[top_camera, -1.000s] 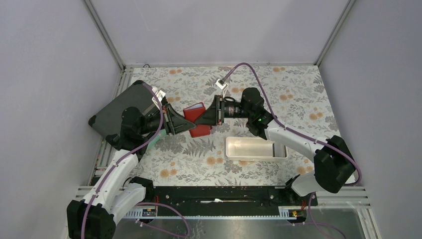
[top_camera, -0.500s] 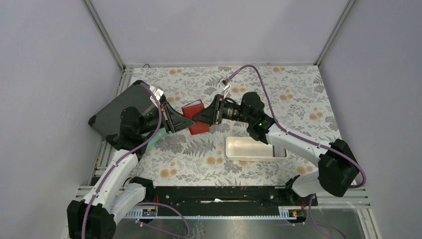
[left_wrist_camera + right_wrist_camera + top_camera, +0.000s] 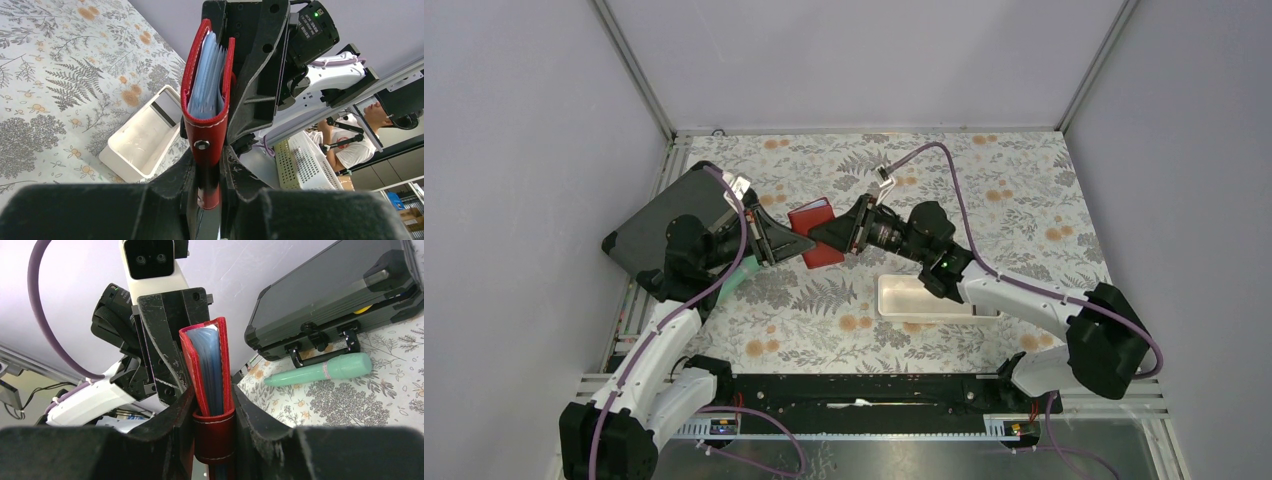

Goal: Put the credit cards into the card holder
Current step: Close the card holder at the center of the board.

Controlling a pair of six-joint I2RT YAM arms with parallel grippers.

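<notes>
The red card holder point(image 3: 815, 230) hangs in the air above the middle of the table, held from both sides. My left gripper point(image 3: 798, 243) is shut on its snap end point(image 3: 206, 140). My right gripper point(image 3: 826, 233) is shut on the opposite edge with the strap loop point(image 3: 215, 437). Several clear, bluish plastic sleeves point(image 3: 206, 82) sit edge-on between its two red covers, and their edges point(image 3: 208, 370) also show in the right wrist view. No card lies loose on the table.
A long white tray point(image 3: 939, 298) lies on the floral cloth under the right forearm. A dark grey hard case point(image 3: 662, 225) stands at the left edge behind the left arm. A mint green pen-like stick point(image 3: 320, 372) lies in front of it.
The right arm has turned its gripper a little, still pointing left. The card holder has shifted slightly left and back between the two grippers. Both grips have held.
</notes>
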